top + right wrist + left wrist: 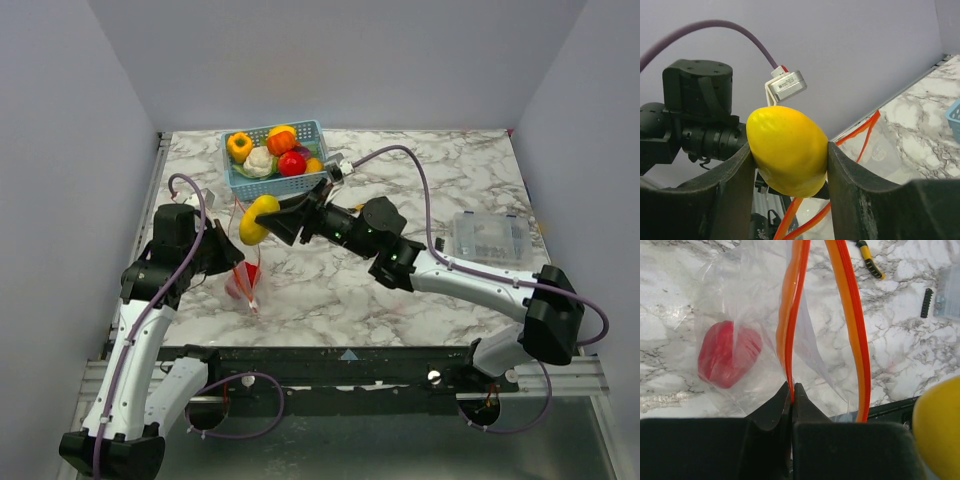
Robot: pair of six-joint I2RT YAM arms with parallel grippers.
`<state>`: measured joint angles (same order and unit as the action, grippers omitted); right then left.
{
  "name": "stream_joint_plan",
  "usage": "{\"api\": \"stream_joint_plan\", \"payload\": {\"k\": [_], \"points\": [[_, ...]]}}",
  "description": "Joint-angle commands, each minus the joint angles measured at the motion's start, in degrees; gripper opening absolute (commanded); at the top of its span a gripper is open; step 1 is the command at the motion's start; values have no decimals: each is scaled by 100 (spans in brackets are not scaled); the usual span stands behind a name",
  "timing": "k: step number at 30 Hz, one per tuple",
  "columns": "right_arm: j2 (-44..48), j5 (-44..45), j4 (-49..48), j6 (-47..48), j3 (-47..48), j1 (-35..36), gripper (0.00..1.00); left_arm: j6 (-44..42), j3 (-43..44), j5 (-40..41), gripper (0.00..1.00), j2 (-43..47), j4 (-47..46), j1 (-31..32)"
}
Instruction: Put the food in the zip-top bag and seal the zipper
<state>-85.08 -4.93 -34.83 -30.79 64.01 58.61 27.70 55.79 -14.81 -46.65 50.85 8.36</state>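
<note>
Right gripper (788,165) stretched leftward gripping yellow fruit (785,142), left gripper (792,390) pinching zipper (790,315)

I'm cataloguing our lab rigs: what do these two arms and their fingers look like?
The left arm and the right arm both have white links between bulky black joints. A purple cable loops along each. The fingers are broad and matte black.

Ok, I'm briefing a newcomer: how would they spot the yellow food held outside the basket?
Find the blue basket at the back of the marble table. In front of its left corner, the right gripper clamps a yellow oval fruit. Unlike the food in the basket, it is held off the table near the clear bag.
</note>
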Motion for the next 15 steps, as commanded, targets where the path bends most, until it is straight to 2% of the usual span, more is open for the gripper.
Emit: {"api": "stream_joint_plan", "payload": {"k": [1,11,15], "points": [[-154,-248,-363,345,3,76,1,147,-64,-357,0,67,-421,-18],[-686,442,357,1299,569,231,1,166,-152,-309,0,60,-468,-18],[-889,1237,723,1653,881,371,5,148,-119,-240,0,85,-406,-21]]}}
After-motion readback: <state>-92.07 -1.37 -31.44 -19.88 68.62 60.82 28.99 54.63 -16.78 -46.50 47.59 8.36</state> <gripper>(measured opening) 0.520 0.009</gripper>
